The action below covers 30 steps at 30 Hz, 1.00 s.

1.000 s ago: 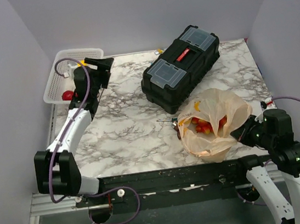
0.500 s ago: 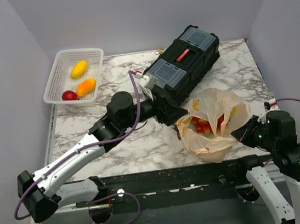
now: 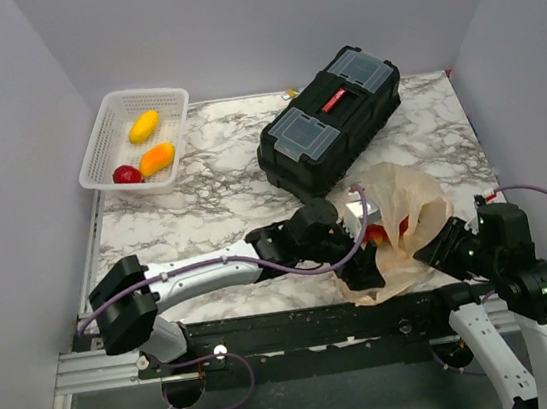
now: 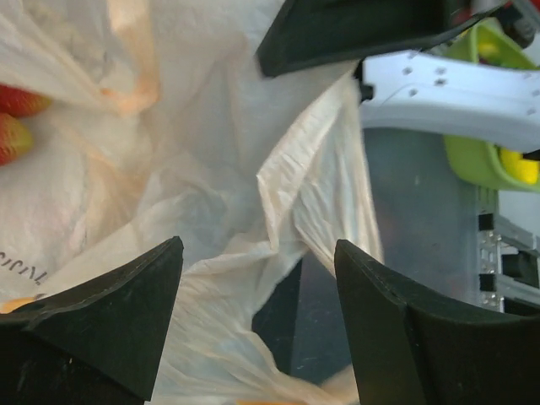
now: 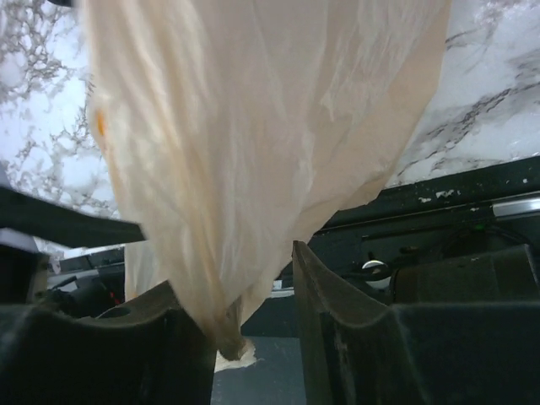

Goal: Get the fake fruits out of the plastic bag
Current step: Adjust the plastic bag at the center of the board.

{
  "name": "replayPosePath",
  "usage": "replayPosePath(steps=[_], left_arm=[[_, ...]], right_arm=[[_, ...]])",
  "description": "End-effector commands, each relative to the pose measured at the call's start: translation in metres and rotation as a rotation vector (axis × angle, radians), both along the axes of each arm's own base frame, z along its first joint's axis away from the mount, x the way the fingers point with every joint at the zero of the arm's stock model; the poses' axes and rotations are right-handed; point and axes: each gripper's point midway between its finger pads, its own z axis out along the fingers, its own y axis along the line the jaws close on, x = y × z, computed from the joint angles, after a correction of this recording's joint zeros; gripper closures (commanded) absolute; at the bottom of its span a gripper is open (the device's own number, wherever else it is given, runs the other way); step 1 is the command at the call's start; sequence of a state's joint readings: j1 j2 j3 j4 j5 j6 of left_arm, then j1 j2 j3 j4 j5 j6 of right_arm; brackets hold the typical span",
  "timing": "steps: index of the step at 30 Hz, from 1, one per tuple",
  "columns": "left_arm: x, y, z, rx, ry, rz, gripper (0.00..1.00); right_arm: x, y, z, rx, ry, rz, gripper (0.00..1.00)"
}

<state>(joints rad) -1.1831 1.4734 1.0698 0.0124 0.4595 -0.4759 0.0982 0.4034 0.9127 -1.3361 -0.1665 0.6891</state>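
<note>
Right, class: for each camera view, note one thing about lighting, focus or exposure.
Top external view: soft, even light, sharp throughout. Left wrist view: the plastic bag looks washed out; the left gripper is dark and slightly soft. Right wrist view: light shines through the bag; the marble table looks pale and blurred at upper left.

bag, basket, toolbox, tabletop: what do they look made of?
Plastic bag: thin translucent pale-orange film, with crinkled folds throughout.
Basket: white moulded plastic, open mesh walls.
Toolbox: hard black plastic, fairly matte, moulded lid compartments.
Tabletop: white with grey marble veining; stone or printed laminate, cannot tell.
</note>
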Motion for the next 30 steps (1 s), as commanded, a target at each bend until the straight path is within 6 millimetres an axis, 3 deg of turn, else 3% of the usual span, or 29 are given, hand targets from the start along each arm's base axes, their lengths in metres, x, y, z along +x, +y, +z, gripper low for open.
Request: replayPosePath(steps=[1, 4, 8, 16, 19, 21, 24, 27, 30], left_arm=[[-0.004, -0.008, -0.053, 0.085, -0.013, -0.016, 0.29], [0.0, -0.005, -0.09, 0.151, -0.002, 0.009, 0.3], [-0.001, -0.001, -0.11, 0.189, 0.024, 0.031, 0.31], [0.003, 0.002, -0.118, 0.142, 0.002, 0.103, 0.31], [0.005, -0.001, -0.118, 0.15, -0.019, 0.106, 0.31], [0.006, -0.003, -0.117, 0.14, -0.032, 0.113, 0.3], [0.009, -0.005, -0.114, 0.124, -0.058, 0.128, 0.3], [0.011, -0.005, -0.115, 0.127, -0.068, 0.14, 0.3], [0.01, -0.005, -0.113, 0.119, -0.072, 0.139, 0.3]], right_arm=[[0.003, -0.01, 0.03, -0.036, -0.059, -0.043, 0.55], [0.012, -0.018, 0.062, -0.061, -0.158, -0.078, 0.45], [0.031, -0.01, 0.085, -0.024, -0.232, -0.064, 0.44], [0.07, 0.028, 0.063, 0.15, -0.239, 0.043, 0.53], [0.071, 0.052, 0.072, 0.242, -0.291, 0.179, 0.52], [0.073, 0.054, 0.071, 0.257, -0.314, 0.183, 0.53], [0.074, 0.061, 0.054, 0.29, -0.245, 0.213, 0.73], [0.073, 0.066, 0.025, 0.323, -0.136, 0.215, 0.75], [0.069, 0.039, -0.011, 0.193, -0.025, 0.066, 0.75]])
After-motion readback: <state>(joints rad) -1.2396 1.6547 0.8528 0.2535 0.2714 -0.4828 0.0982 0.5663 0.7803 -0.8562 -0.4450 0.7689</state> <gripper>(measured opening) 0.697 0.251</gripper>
